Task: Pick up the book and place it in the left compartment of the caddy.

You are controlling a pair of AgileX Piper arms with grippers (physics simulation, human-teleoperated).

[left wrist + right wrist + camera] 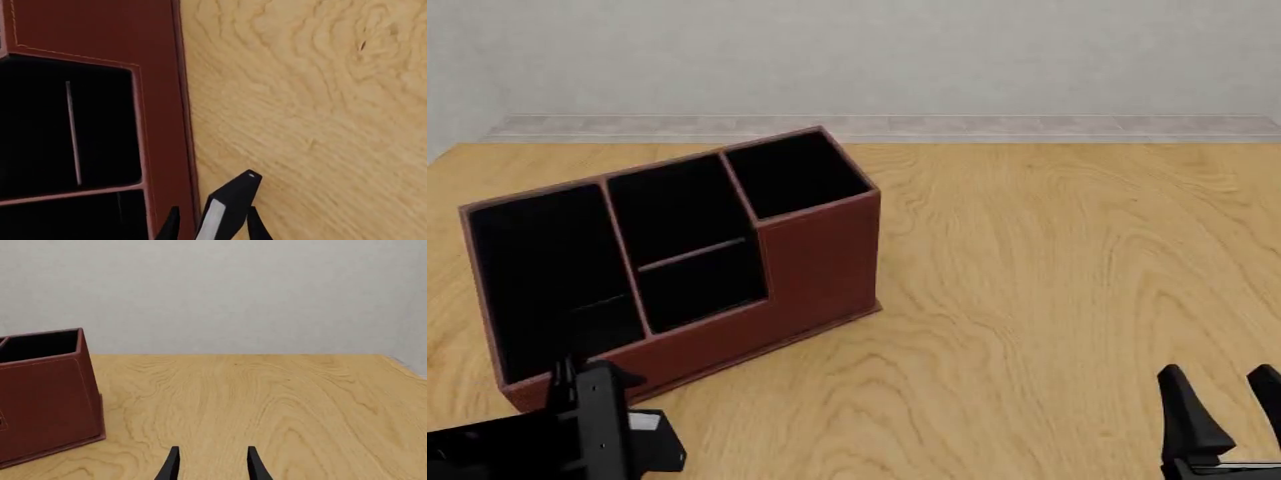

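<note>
Front view: one caddy (814,270), one book (598,395).

Caddy (814,265) stands angled on wooden table (1041,300); left gripper (590,400) just in front of its left compartment (547,265); right gripper (1221,400) parted, well apart.

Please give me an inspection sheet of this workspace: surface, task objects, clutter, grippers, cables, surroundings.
Surface: light wooden table, grain visible.
Book: the book, black cover with white page edge, is between the left gripper's open fingers, off to the side of the caddy's outer wall.
Caddy: the caddy stands upright at the table's left; the left compartment shows only dark lining.
Clutter: nothing seen.
Left gripper: left gripper open around the book.
Right gripper: right gripper open, holding nothing, low over bare table.
Cables: nothing seen.
Surroundings: plain grey wall.
</note>
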